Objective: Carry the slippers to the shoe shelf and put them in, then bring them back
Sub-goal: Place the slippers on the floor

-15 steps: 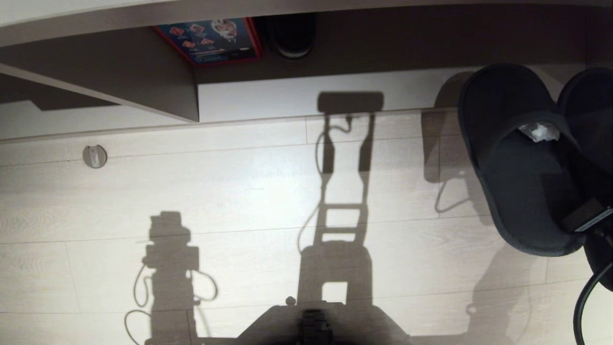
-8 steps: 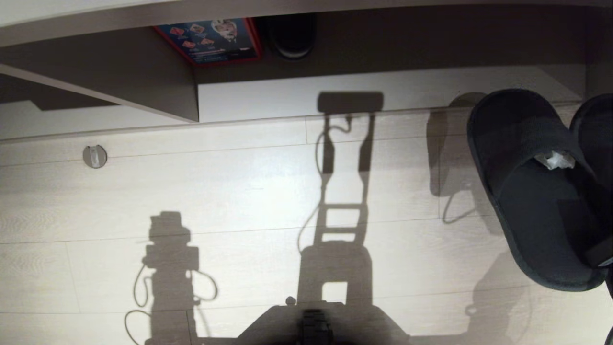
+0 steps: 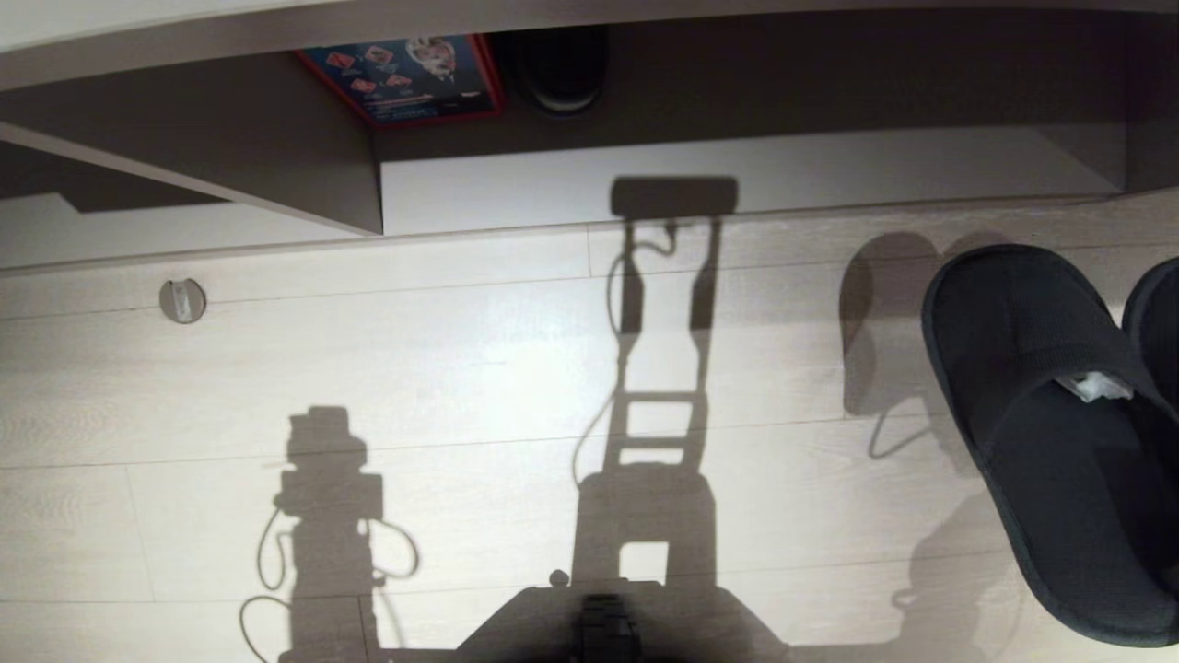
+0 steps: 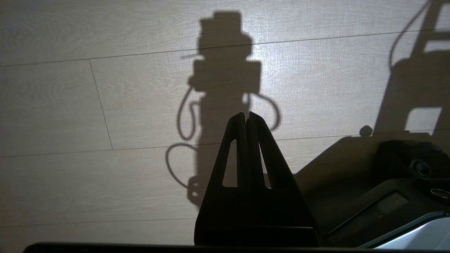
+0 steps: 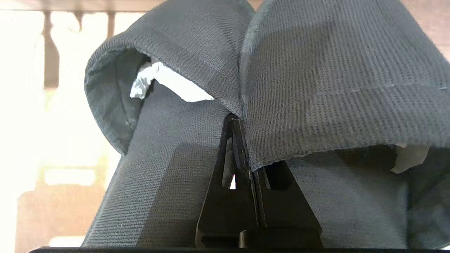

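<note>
The pair of dark grey slippers (image 3: 1032,387) hangs at the right edge of the head view, over the pale floor in front of the shoe shelf (image 3: 737,166); only a sliver of the second slipper (image 3: 1156,322) shows. White paper stuffing (image 5: 168,82) sits in both toes. My right gripper (image 5: 235,121) is shut on the adjoining inner edges of both slippers (image 5: 316,70); it is outside the head view. My left gripper (image 4: 245,117) is shut and empty, parked above the floor.
Inside the shelf lie a red-and-blue box (image 3: 405,78) and a small black rounded object (image 3: 562,69). A slanted divider panel (image 3: 230,175) stands at the shelf's left. A round metal fitting (image 3: 182,300) sits in the floor. My base (image 3: 608,626) shows at the bottom.
The slippers have moved back from the shelf's base board, toward me and slightly right. The gripper and cable seen beside them earlier have left the head view. The left arm stayed still.
</note>
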Available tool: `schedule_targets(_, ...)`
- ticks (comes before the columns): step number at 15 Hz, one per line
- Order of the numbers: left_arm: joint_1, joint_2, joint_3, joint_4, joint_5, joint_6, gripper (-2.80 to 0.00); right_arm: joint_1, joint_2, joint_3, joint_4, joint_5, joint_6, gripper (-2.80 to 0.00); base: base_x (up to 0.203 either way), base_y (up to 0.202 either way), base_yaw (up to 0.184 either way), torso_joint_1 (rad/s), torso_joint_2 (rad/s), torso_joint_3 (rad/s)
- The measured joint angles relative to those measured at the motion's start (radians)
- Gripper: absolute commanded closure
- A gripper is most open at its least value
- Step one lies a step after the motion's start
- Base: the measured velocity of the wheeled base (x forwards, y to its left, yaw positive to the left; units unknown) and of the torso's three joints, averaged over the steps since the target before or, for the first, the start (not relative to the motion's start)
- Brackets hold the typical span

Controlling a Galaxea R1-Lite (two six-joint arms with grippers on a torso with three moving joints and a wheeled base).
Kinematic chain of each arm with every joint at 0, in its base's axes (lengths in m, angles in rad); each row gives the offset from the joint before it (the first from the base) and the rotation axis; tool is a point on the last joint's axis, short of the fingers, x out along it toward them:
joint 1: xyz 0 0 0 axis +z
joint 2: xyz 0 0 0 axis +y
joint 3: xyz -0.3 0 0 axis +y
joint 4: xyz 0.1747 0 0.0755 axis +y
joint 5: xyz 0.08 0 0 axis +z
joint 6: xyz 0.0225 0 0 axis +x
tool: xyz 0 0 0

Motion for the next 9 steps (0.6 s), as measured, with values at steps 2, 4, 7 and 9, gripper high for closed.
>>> schedule_targets(2, 0.0, 0.0, 0.001, 0.0, 0.0, 0.0, 0.0, -0.036, -0.084, 0.006, 0.1, 0.029, 0.005, 0.0, 0.0, 0.0, 0.0, 0.0, 0.0, 0.0)
schedule_targets(4, 0.0, 0.0, 0.001, 0.0, 0.0, 0.0, 0.0, -0.076, -0.161, 0.008, 0.193, 0.063, 0.01, 0.0, 0.0, 0.0, 0.0, 0.0, 0.0, 0.0)
schedule_targets(7, 0.0, 0.0, 0.001, 0.0, 0.001, 0.0, 0.0, -0.128, -0.253, 0.008, 0.287, 0.103, 0.01, 0.0, 0.0, 0.0, 0.0, 0.0, 0.0, 0.0)
schedule_targets(9, 0.0, 0.0, 0.001, 0.0, 0.0, 0.0, 0.0, -0.152, -0.308, 0.008, 0.354, 0.122, 0.011, 0.0, 0.0, 0.0, 0.0, 0.0, 0.0, 0.0)
